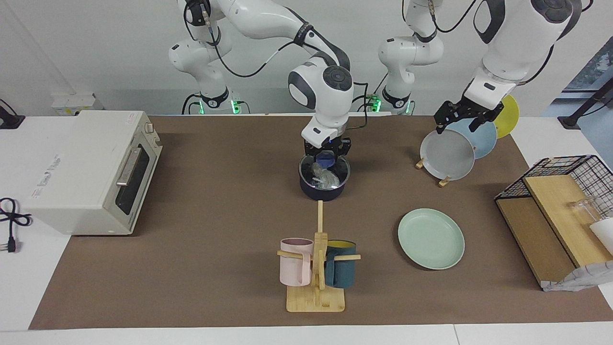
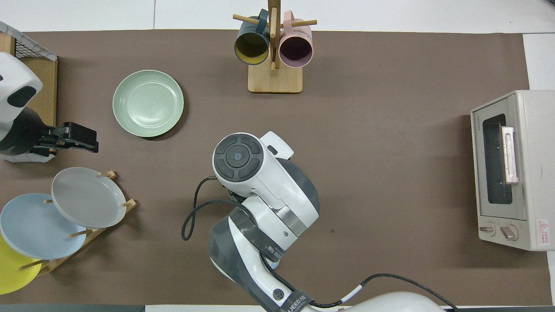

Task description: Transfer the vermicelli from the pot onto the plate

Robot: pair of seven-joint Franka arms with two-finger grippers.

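The dark navy pot [image 1: 322, 190] stands mid-table, nearer to the robots than the mug stand. A round glass lid [image 1: 306, 168] with a blue knob [image 1: 327, 158] covers it. The whitish vermicelli [image 1: 323, 178] shows through the glass. My right gripper [image 1: 326, 154] is down on the lid, closing on the blue knob. In the overhead view the right arm [image 2: 243, 162] hides the pot, the lid and that gripper. The pot's handle does not show. The mint-green plate [image 1: 431, 238] [image 2: 148, 103] lies bare toward the left arm's end. My left gripper [image 1: 456, 125] [image 2: 71, 138] waits, open, over the plate rack.
A rack holds a grey plate [image 1: 448, 155], a light blue plate [image 1: 481, 136] and a yellow plate [image 1: 508, 115]. A wooden mug stand [image 1: 316, 268] holds a pink and a dark teal mug. A toaster oven [image 1: 91, 170] sits at the right arm's end, a wire basket [image 1: 560, 191] at the left arm's end.
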